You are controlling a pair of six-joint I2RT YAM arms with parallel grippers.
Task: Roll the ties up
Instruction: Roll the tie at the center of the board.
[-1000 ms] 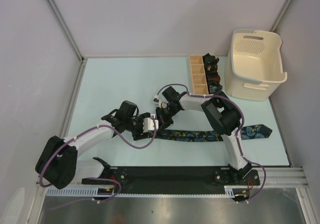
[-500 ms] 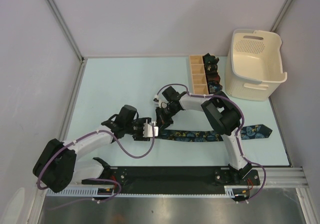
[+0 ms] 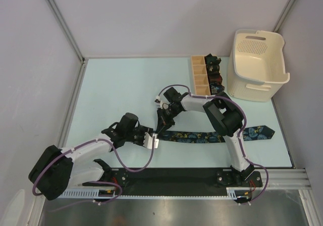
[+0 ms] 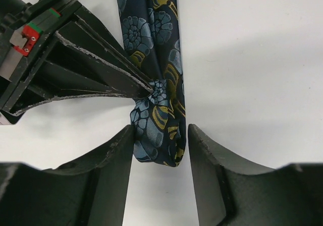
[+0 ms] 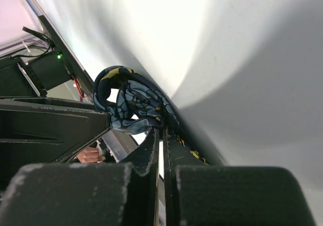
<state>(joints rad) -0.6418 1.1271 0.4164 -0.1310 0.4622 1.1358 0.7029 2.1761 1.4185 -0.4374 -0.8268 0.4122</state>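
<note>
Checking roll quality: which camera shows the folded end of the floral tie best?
Left wrist: the folded end of the floral tie sits large and sharp inside the left gripper, pinched by the right gripper. Right wrist shows the curl partly behind its own gripper; in the top view it is tiny between both grippers.

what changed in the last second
The left gripper moved toward the near edge, to the folded end of the tie, its fingers closing in on either side. The right gripper stayed shut on the tie near that fold. Box and basket have not moved.
</note>
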